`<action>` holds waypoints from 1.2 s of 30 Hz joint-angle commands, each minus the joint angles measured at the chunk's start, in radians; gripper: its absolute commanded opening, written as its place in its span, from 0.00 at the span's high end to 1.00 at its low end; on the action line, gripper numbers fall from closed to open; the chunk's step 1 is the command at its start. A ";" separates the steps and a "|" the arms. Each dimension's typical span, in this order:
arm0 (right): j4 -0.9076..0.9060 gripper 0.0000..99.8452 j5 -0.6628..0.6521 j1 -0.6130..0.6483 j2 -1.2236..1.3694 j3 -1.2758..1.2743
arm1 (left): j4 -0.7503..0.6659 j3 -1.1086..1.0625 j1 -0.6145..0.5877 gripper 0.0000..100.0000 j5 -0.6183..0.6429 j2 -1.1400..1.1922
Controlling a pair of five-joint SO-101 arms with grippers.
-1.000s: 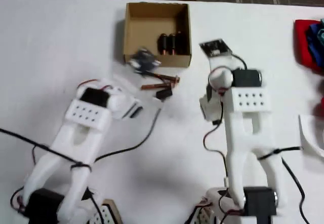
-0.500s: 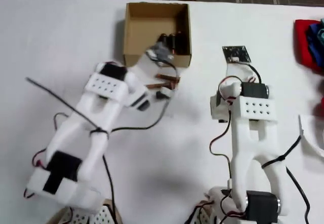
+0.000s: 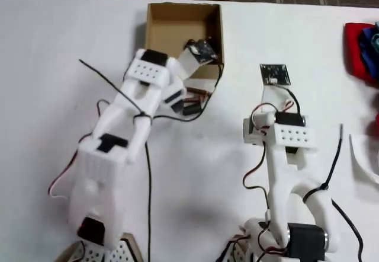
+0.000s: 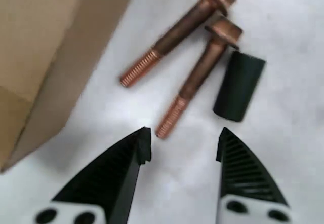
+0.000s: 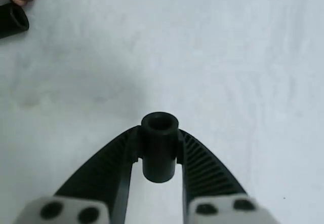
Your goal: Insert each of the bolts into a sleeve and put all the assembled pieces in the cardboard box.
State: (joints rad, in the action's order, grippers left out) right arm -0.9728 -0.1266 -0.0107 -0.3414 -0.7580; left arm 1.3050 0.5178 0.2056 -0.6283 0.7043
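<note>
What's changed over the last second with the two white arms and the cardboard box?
The left arm swung forward toward the brown cardboard box; its open left gripper now hangs over the two copper bolts and loose black sleeve beside it. The right arm drew back and rightward, its right gripper shut on a black cylindrical sleeve. Box, bolts and loose sleeve stayed put.

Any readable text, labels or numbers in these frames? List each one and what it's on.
None can be read.
cardboard box: plain walls and floor, no print.
bolts, loose sleeve, held sleeve: no marks visible.
circuit board on an arm's wrist: any print is too small to read.
</note>
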 commanded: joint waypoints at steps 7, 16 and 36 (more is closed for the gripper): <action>0.031 0.98 0.020 -0.010 -0.042 0.000 | 0.167 0.412 -0.006 0.77 -0.081 0.239; 0.036 0.98 0.021 -0.010 -0.042 -0.006 | 0.253 0.639 -0.011 0.82 -0.081 0.388; 0.036 0.98 0.021 -0.010 -0.042 -0.008 | 0.482 0.676 -0.026 0.98 -0.178 0.348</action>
State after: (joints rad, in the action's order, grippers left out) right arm -0.9482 -0.1143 -0.0107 -0.3414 -0.7687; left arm 1.7545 1.1853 0.2071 -0.7971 1.1446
